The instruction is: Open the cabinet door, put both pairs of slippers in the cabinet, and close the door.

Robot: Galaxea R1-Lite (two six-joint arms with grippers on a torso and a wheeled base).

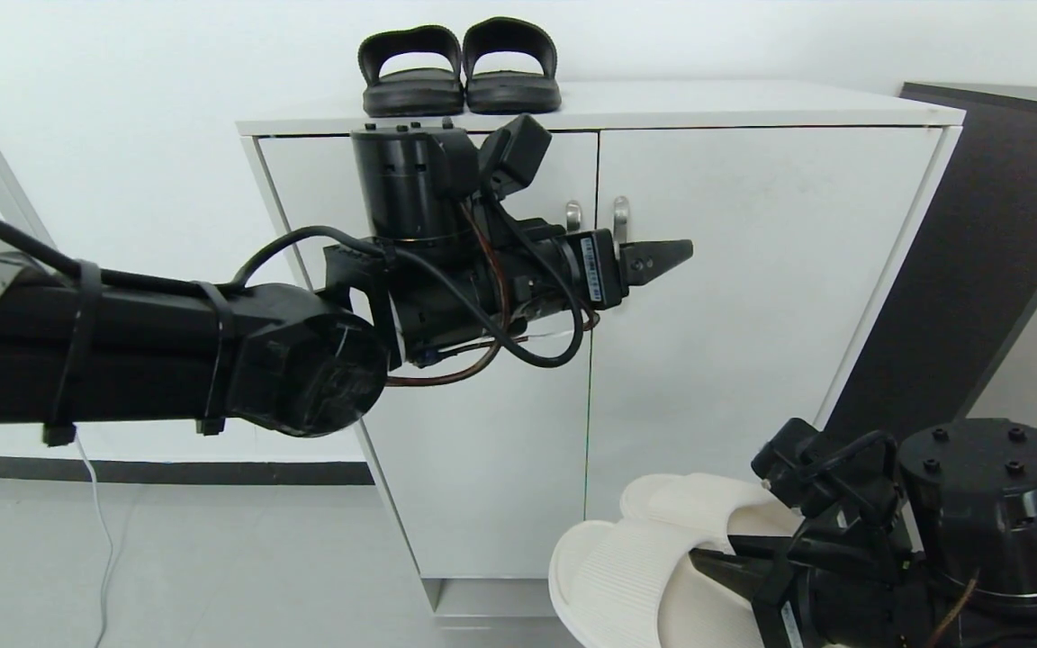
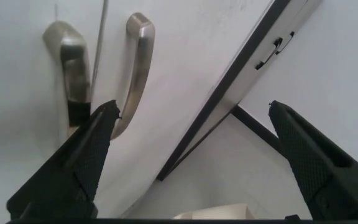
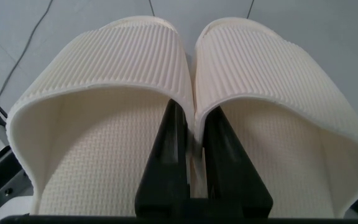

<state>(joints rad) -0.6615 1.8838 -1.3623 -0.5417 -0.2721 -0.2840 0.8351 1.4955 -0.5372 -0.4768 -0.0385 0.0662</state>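
Slippers, black (image 1: 419,92): 2 | slippers, white (image 1: 644,558): 2, clamped by right pincer (image 3: 193,124) | left pincer (image 2: 193,107) apart

white cabinet (image 1: 752,103), black slippers (image 1: 455,94) on top

Two black slippers (image 1: 460,76), two white slippers (image 1: 653,558)

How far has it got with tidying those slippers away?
Barely started. Done: nothing yet; both cabinet doors look shut. In hand: the left tool, open, is by the door handles, and the right tool pinches the white slippers. Left: opening a door, stowing those and the black slippers from the top, closing up.
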